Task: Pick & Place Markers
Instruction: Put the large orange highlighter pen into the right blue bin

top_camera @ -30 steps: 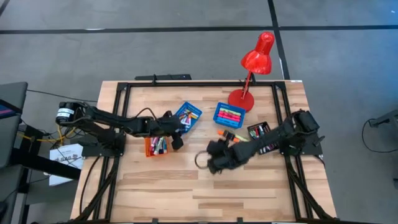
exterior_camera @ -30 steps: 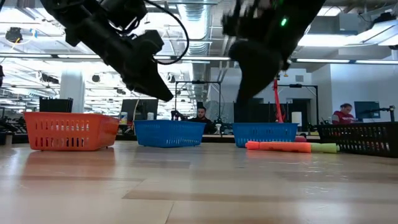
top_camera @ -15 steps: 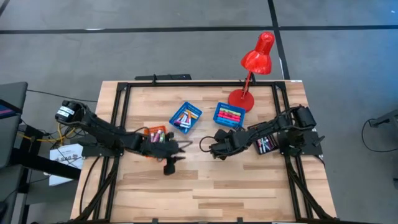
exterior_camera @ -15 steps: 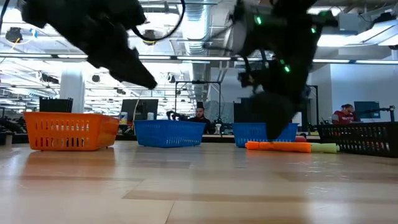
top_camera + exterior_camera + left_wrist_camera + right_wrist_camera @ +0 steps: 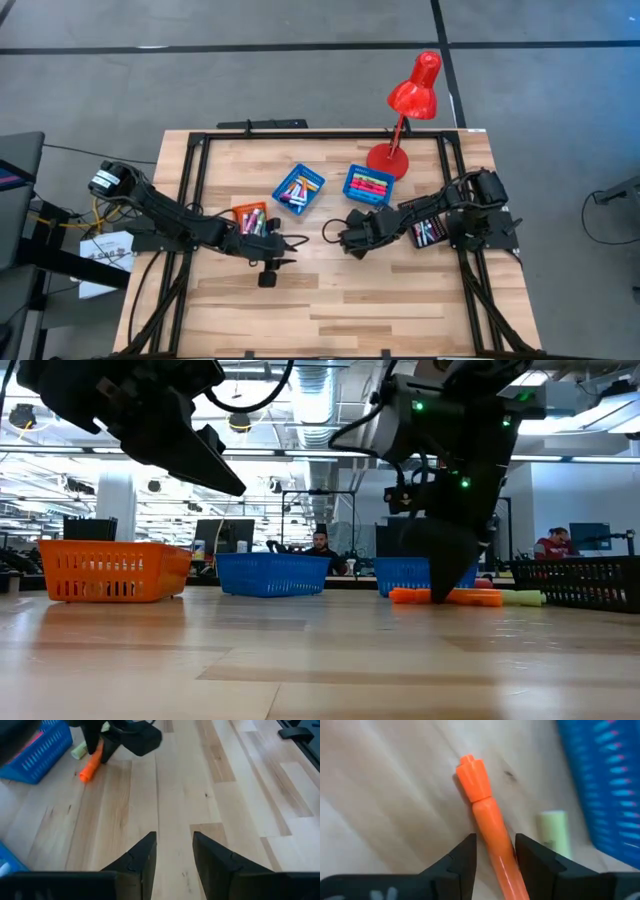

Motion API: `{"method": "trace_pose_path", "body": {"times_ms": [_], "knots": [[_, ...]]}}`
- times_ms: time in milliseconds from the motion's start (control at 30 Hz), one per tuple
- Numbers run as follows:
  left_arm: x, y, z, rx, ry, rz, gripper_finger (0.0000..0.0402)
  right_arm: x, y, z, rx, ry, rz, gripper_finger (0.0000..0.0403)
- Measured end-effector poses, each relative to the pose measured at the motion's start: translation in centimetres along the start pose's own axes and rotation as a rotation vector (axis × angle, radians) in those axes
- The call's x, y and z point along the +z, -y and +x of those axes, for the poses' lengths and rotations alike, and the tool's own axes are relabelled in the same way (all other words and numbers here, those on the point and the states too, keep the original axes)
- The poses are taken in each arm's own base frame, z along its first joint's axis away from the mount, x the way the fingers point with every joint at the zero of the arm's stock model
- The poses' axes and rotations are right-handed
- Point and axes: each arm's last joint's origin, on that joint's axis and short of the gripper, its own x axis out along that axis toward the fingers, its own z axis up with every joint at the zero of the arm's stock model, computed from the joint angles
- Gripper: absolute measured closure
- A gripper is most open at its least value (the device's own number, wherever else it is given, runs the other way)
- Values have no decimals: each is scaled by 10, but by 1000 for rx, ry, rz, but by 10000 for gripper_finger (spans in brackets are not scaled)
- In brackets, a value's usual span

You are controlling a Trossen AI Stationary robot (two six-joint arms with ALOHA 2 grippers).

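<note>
Orange marker (image 5: 487, 815) now sits between the right gripper's (image 5: 495, 852) fingers, which straddle it lying flat on the wood; whether they've actually clamped it I can't tell. A second ago that gripper was higher above the table, already near the loose markers; it has since come in low over them, right of centre (image 5: 350, 238). Pickup looks imminent, not done.

Left gripper (image 5: 172, 851) has pulled back from the tray area to lower left of centre in the high view (image 5: 268, 262), fingers slightly apart, nothing between them, over bare table (image 5: 330, 310).

Count:
- loose markers on table: two, orange plus a pale yellow-green one (image 5: 552, 832) just beside it
- trays: four – orange (image 5: 250, 222), two blue (image 5: 298, 189) (image 5: 368, 186), black (image 5: 425, 228), all holding markers, too small to count
- red lamp (image 5: 412, 95): one, upper right
</note>
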Motion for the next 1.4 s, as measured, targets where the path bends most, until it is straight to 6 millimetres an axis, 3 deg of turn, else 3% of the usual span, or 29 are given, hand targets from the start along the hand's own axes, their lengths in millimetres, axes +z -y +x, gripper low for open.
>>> {"method": "trace_pose_path", "body": {"times_ms": [367, 700, 933, 1233, 1400], "knots": [[1, -1, 0, 1, 7, -27, 277, 10, 1, 3, 45, 35, 18, 291], [1, -1, 0, 1, 9, -27, 278, 14, 3, 5, 88, 20, 43, 362], [1, -1, 0, 1, 9, -27, 277, 22, 1, -2, 72, 58, 28, 340], [1, -1, 0, 1, 9, -27, 277, 39, 11, -26, -214, 179, -13, 346], [1, -1, 0, 1, 10, -27, 278, 46, 26, -27, -433, 279, -27, 341]]}}
